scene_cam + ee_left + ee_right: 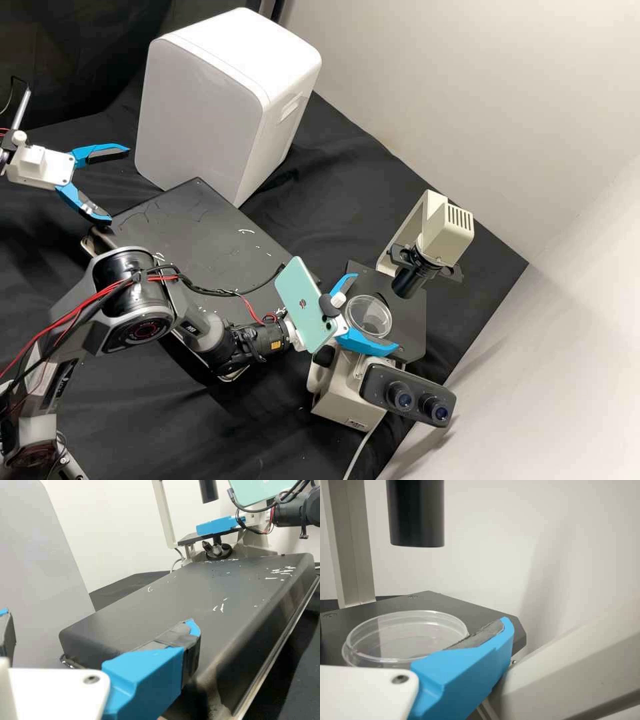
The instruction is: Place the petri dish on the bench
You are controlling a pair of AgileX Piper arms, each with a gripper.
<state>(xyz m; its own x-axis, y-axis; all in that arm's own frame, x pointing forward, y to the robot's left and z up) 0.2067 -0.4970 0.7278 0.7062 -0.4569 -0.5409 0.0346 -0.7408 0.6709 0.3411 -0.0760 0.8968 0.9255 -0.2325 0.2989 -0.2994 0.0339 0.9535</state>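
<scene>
Right claw (357,312) spread open, straddling petri dish (371,316); dish between fingers, one finger (470,665) just beside dish wall, contact unclear. Dish resting on black microscope stage (410,313), raised off table (347,173). Dark condenser tube (415,512) above dish, ahead of claw. Left claw (85,179) open, nothing held, over corner of dark flat box (200,240); white appliance (223,93) just beyond.

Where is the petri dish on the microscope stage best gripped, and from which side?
Take the petri dish by its low side wall, across its width, right pincer coming level from the side: it lies flat on the stage, lens tube above.
</scene>
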